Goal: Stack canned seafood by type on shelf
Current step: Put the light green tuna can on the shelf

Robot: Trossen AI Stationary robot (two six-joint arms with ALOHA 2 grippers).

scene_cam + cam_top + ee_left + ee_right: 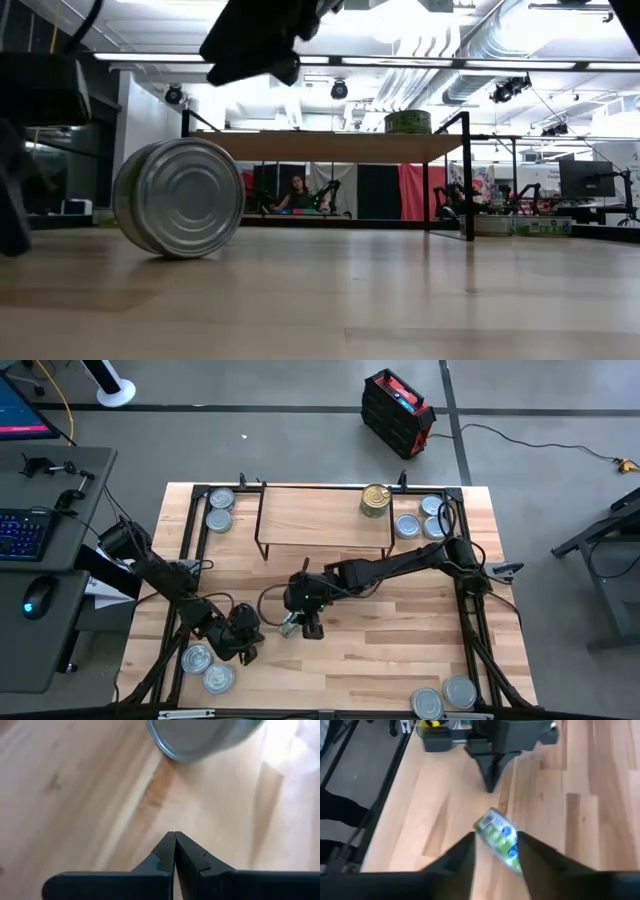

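A light-wood bench (400, 650) carries a low shelf (320, 515) at its back edge, one gold tin (375, 500) on it. Silver tins (207, 667) cluster at the bench's four corners; another tin (180, 198) stands on edge mid-bench.

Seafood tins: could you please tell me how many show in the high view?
11 flat round tins. Silver-lidded ones: two top-left, three top-right, two bottom-left, two bottom-right, one on edge at the right gripper. One gold tin on the wooden shelf. Arms may hide more.
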